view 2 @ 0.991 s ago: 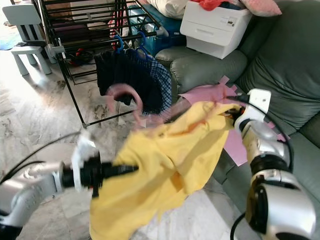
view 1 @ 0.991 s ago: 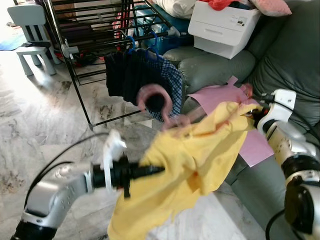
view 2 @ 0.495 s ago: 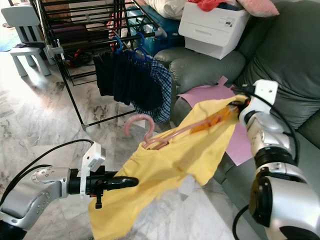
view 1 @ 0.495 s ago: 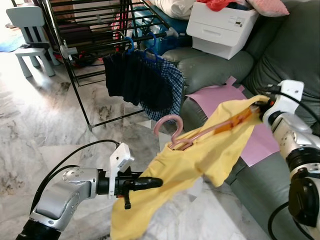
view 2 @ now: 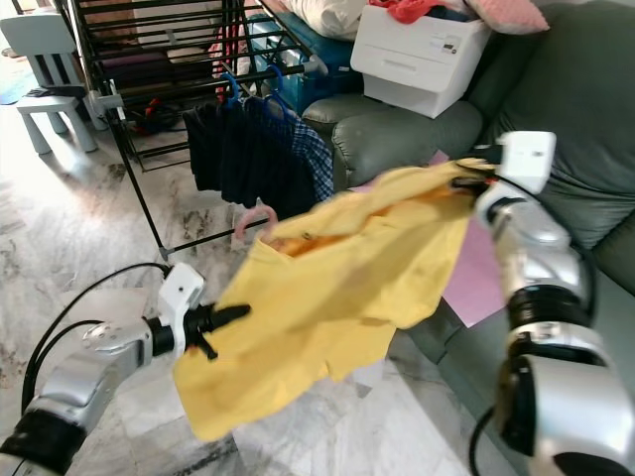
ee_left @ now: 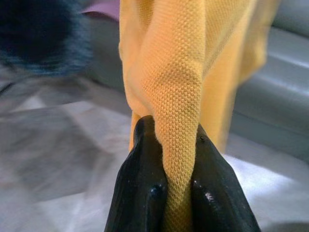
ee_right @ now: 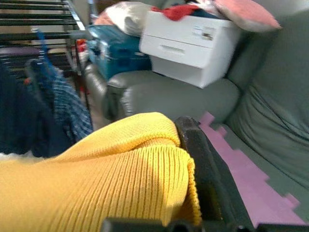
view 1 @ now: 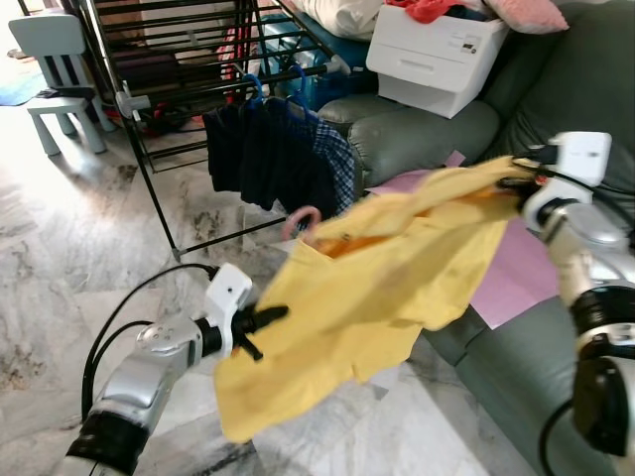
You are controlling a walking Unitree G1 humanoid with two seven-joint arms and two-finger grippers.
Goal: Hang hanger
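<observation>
A yellow shirt (view 1: 387,283) on a pink hanger is stretched between my two arms. The hanger's hook (view 1: 300,220) pokes out at the shirt's collar, just in front of the black drying rack (view 1: 179,59). My left gripper (ee_left: 170,145) is shut on a fold of the shirt's lower edge, low on the left (view 1: 266,319). My right gripper (view 1: 511,183) is shut on the shirt's far shoulder, above the sofa. Dark and checked clothes (view 1: 273,159) hang on blue hangers from the rack's rail.
A grey sofa (view 1: 437,129) runs along the right, with a pink cloth (view 1: 521,268) on its seat and a white storage box on its arm. A small white chair (view 1: 55,59) stands at the back left. Marble floor lies below.
The shirt and hanger have been tilted; the hook is still near the hanging clothes. My left arm has swung down, my right gripper has risen.
</observation>
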